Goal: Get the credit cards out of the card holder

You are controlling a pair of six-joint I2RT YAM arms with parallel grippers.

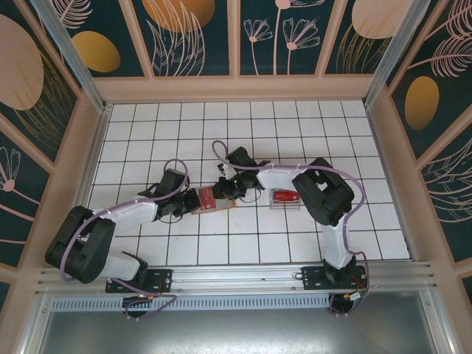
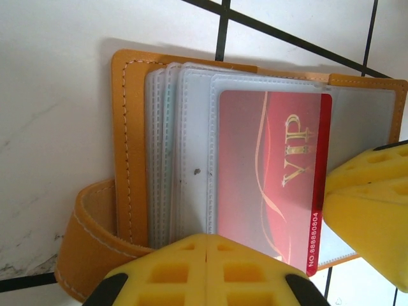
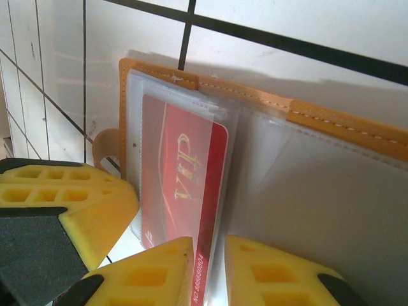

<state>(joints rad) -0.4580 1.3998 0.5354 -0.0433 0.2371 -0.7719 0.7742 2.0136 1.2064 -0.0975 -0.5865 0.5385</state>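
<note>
Fingers first: left gripper point(image 2: 206, 245) has its yellow pads point(image 2: 166, 274) pressed flat together with no gap, set on the near edge of the card holder point(image 2: 131, 146). Whether they nip a sleeve or only pin it down is hidden. On the right gripper point(image 3: 209, 245) there is a narrow gap between the tips, and the numbered long edge of the red card point(image 2: 268, 178) lies in it. One pad overlaps the card face and the other rests on the bare clear panel beside it. Cannot tell if it truly pinches the card.

Card: red with gold "VIP" lettering, in the front clear pocket point(image 2: 191, 159). A thin strip of its long edge pokes out of the pocket mouth. More sleeves are fanned behind it, contents not readable.

Holder: tan-orange, lying open and flat on the white tiled table point(image 1: 295, 133), with a strap loop point(image 2: 89, 242) curled at one end. From above it sits between the two grippers.

Key relation: the exposed edge faces the right fingers, and the pocket mouth opens toward the holder's bare half. The card's long axis runs straight away from the left fingers.

Judgement: the right arm is the one placed to draw, sliding the card sideways across its short axis while the left steadies the holder. Risk: the holder drags along if that hold is light.

Clear box point(image 1: 284, 197) with red contents sits nearby, apart from the holder.
</note>
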